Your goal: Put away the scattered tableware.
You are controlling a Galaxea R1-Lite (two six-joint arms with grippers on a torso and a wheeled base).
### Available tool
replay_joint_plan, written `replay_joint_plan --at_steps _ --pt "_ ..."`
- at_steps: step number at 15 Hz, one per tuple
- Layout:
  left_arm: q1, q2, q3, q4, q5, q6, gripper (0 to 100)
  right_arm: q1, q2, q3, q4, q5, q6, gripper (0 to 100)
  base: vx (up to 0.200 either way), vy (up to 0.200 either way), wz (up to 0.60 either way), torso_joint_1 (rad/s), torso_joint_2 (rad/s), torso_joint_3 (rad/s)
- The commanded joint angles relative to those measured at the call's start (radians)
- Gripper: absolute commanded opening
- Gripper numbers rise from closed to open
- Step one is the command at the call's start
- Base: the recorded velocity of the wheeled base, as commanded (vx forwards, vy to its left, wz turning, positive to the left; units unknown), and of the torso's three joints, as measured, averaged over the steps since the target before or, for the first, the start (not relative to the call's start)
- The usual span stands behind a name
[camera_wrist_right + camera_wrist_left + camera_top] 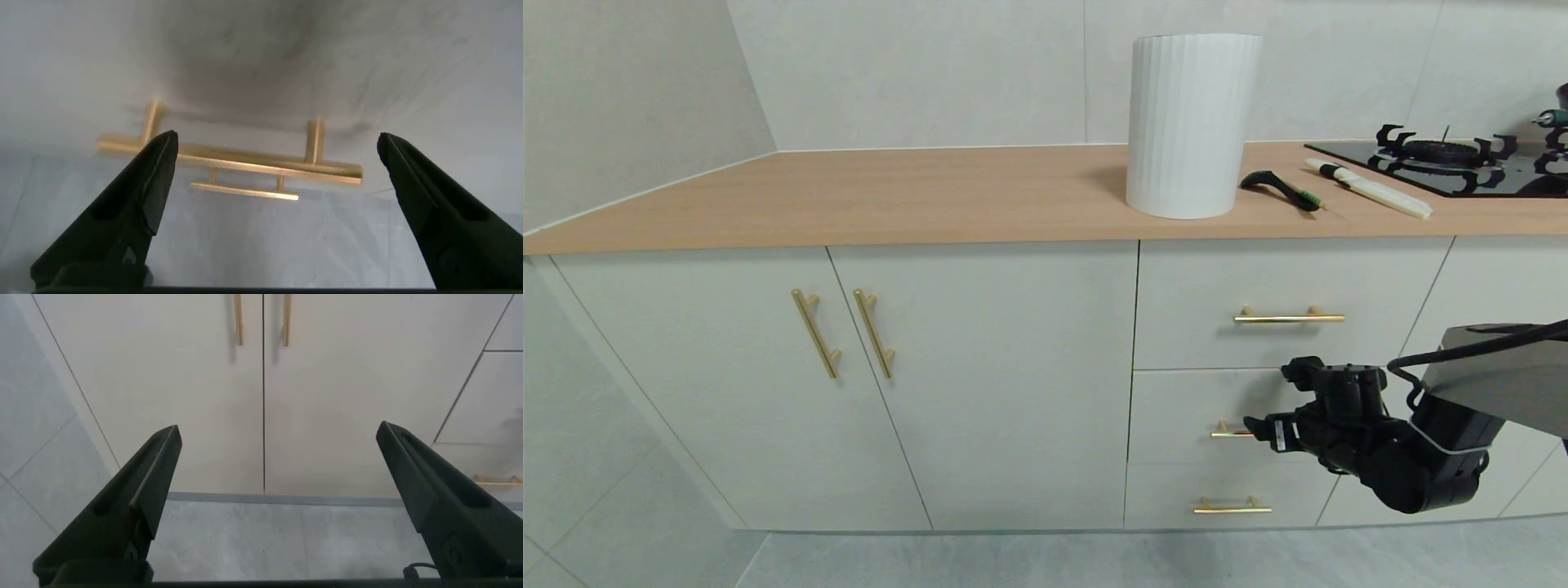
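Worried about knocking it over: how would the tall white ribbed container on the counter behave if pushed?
The ribbed container stands tall and upright, so a high push may tip it. Its ridged wall probably resists slipping in a grip.

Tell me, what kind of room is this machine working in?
Most likely a kitchen: a wooden countertop over pale cabinets with brass handles, a black gas hob at its right end, and a peeler and knife lying beside it.

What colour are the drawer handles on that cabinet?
Brass gold; the middle drawer handle shows best in the right wrist view.
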Motion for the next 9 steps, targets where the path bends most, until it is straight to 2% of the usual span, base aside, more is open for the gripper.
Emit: replay_joint_plan --at_steps 1,9 --pt "0.0 0.0 0.0 0.0 0.0 0.001 100 0.002 0.042 -0.027 -0.005 -0.017 0.012 100 0.0 0.0 0.0 0.0 0.0 0.0" --pt "0.0 0.0 0.0 0.0 0.0 -0.001 100 0.012 0.096 -0.07 0.006 -0.075 0.012 100 0.0 0.0 0.0 0.0 0.0 0.0"
